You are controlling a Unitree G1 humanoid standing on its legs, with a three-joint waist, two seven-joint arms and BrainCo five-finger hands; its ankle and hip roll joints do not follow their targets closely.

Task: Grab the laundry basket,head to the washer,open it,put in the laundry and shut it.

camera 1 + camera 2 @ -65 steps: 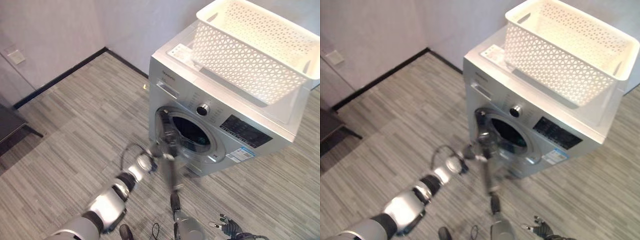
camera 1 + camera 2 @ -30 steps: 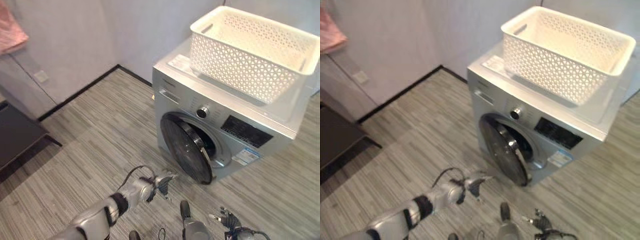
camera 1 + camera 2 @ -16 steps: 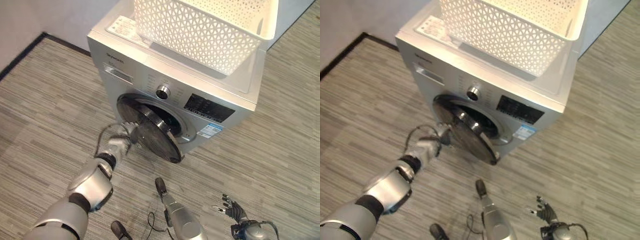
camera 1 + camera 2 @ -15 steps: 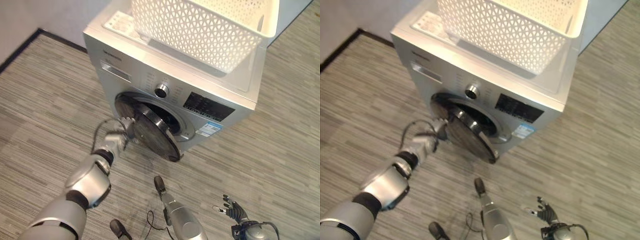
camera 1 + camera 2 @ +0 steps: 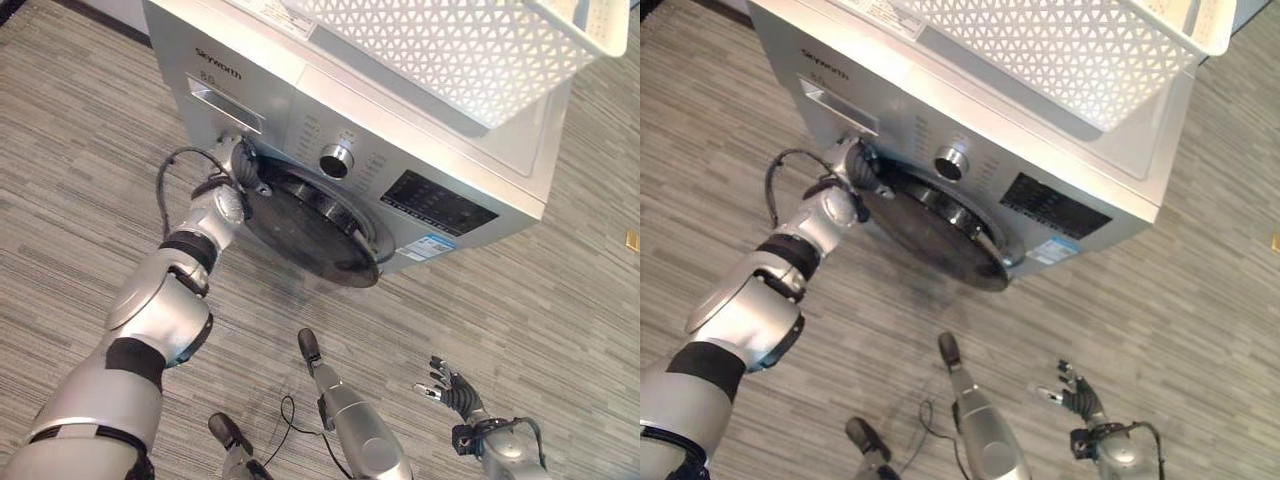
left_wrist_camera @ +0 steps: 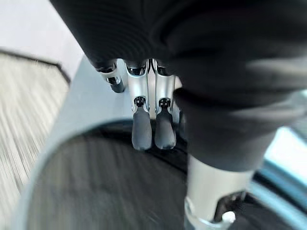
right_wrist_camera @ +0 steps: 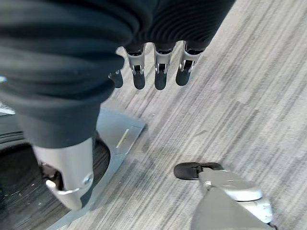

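1. Washer door (image 5: 318,232) is the thing in play: the round dark door hangs on the front of the washer (image 5: 300,95), centre of the left eye view, and from this angle I cannot tell whether it is fully shut or slightly ajar

2. My left hand (image 5: 238,165) is at the door's upper-left edge, just under the detergent drawer (image 5: 225,105). In the left wrist view my fingers (image 6: 142,125) run out nearly straight, dark tips lying on or just off the door's rim; they curl round nothing, so I call the hand released and pressing at most

3. The relation that matters: the door lies down and to the right of my left hand, its far edge at lower centre of the frame. If the door is not yet latched, a push from this edge toward the machine would seat it, I judge

4. My right hand (image 5: 448,386) hangs at the lower right over the wood-grain floor (image 5: 80,160), fingers spread loosely, empty and well apart from the washer. The left hand is clearly the nearer one

5. Laundry basket (image 5: 470,50), white lattice, stands on top of the washer at the upper right; whether it holds any laundry I cannot see
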